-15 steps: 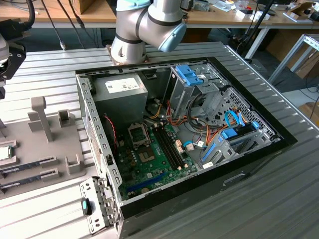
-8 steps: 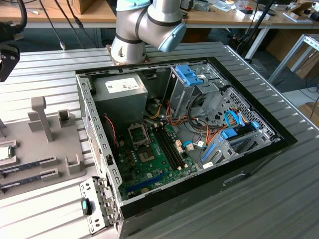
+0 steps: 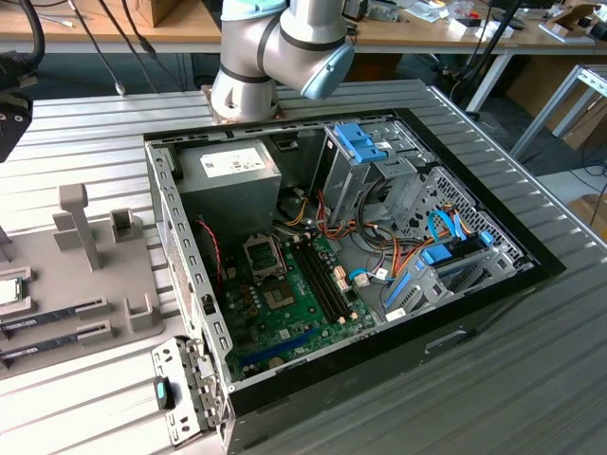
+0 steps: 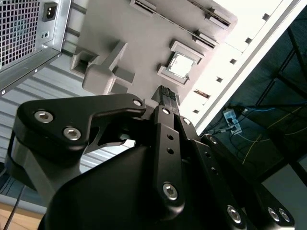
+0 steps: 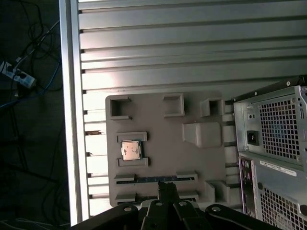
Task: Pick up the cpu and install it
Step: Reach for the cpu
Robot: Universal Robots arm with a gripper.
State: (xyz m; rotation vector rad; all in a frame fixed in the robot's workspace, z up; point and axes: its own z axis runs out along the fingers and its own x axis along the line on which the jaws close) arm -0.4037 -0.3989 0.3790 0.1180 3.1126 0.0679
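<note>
Field notes:

- **Far left edge of the exterior view, mid-height:** the small flat square cpu with silvery top and green rim is sitting in its pocket on the pale grey moulded parts tray, not yet picked up.
- **Axis:** being square, the cpu is offering no long axis. Its edges are running parallel to the tray's.
- **Gripper:** in the first wrist view the black two-finger gripper is hovering above the tray, tips pressed together on nothing.
- **Key relation:** the cpu is lying beyond the tips and off to one side, with a long narrow stick slot between them.
- **Top centre of the exterior view:** the grey-and-blue jointed arm is bending to the right and up out of the view.
- **Right:** the open black computer case is lying well apart from the cpu.
</note>
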